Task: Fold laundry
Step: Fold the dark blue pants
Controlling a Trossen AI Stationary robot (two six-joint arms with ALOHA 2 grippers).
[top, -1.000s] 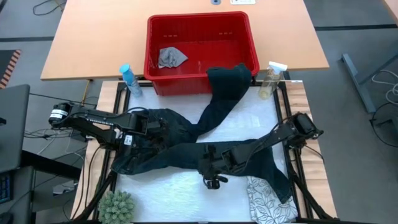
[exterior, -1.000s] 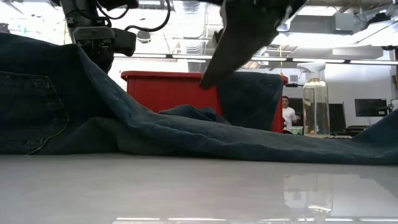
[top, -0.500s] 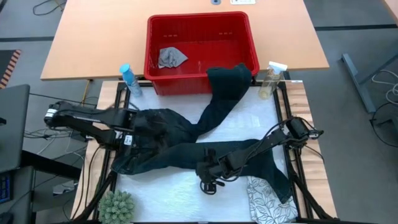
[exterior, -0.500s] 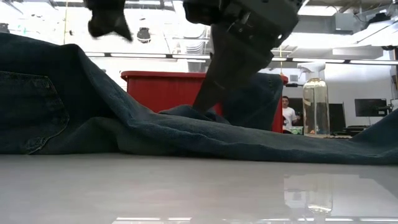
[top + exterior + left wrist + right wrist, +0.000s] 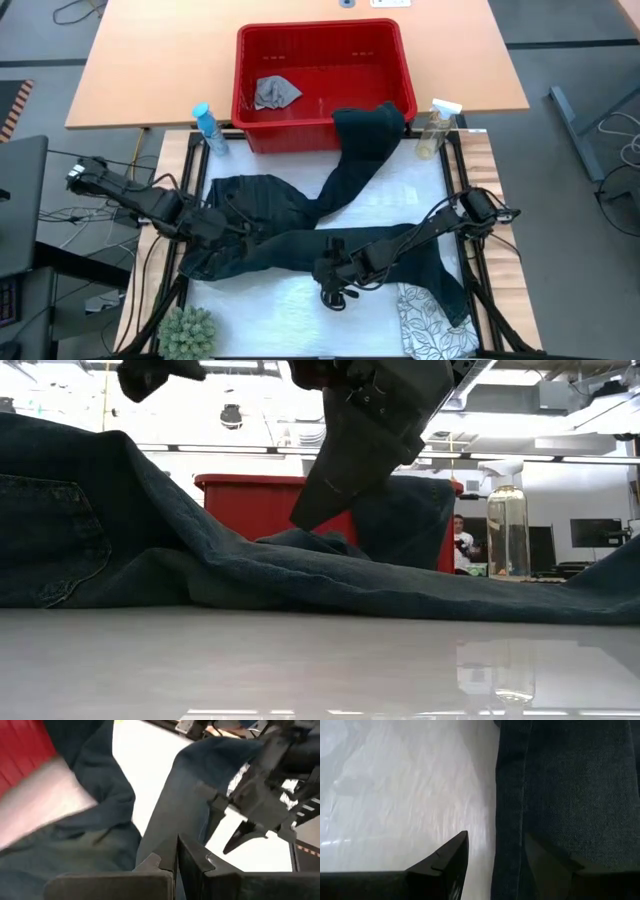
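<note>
Jaws of the right gripper stand parted over the hem edge of the dark blue-black denim jeans, gripping nothing; the left gripper is closed and empty above the waist. Folding looks barely begun: the jeans sprawl across the white table, one leg draped over the red plastic basket.

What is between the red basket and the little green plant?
From above, the jeans sprawl between the red basket and the plant, with the left pincer raised above them and white table beyond.
</note>
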